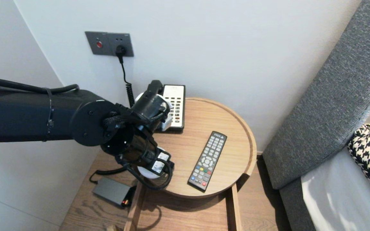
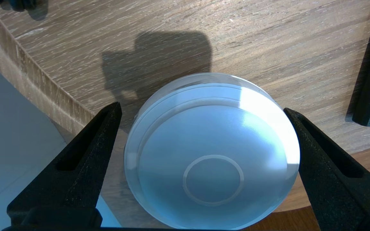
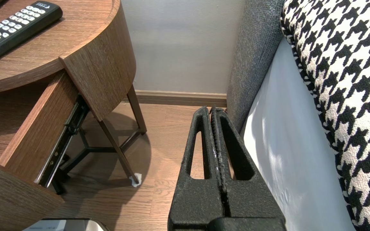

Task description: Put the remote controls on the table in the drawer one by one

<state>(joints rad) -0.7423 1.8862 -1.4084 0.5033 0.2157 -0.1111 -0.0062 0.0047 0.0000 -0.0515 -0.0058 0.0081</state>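
Bright light, glare on white disc [image 2: 212,154]

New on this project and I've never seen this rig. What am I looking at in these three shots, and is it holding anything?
It is a two-armed robot standing beside a bed. The wide shot comes from a camera on its head. The other two come from a camera on each wrist, looking out past the claw.

One arm reaches over a round wooden bedside table. Its left claw is open, with one finger on each side of a round frosted disc that lies near the table's edge. The claw has not closed on the disc, so nothing is held.

A TV remote and a desk telephone also lie on the table.

The right claw is shut and empty, parked low between the table's open drawer and the bed.
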